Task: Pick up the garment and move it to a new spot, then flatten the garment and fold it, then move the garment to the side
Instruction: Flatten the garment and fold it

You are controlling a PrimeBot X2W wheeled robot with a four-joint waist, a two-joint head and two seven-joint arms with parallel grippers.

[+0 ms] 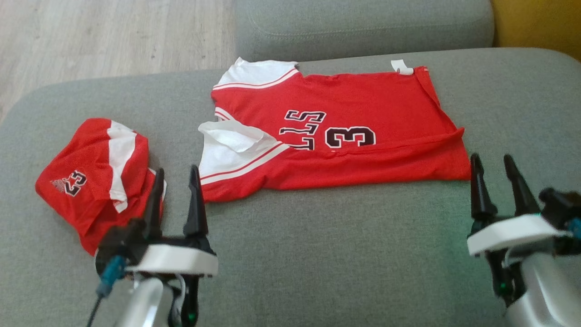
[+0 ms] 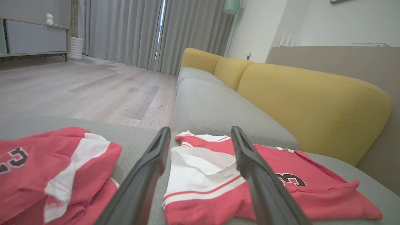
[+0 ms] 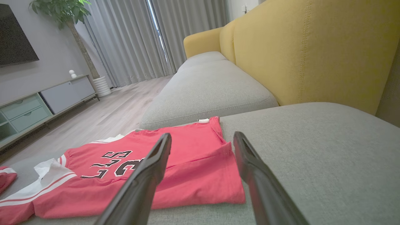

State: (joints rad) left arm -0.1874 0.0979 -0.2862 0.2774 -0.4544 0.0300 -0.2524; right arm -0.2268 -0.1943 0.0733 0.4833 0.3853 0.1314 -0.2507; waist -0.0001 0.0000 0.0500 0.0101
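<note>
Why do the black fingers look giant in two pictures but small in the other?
Left wrist view: fingers sit right at the wide-angle lens, looming over the red jersey. Right wrist view: same for its fingers. Head view: camera farther off; left gripper and right gripper look small.

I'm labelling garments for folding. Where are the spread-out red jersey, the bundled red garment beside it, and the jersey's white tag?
spread-out red jersey (image 1: 399, 109), head view, red cloth right of the 3.
bundled red garment (image 1: 86, 150), head view, red panel left of its white stripe.
white tag (image 1: 402, 67), head view, its middle.
</note>
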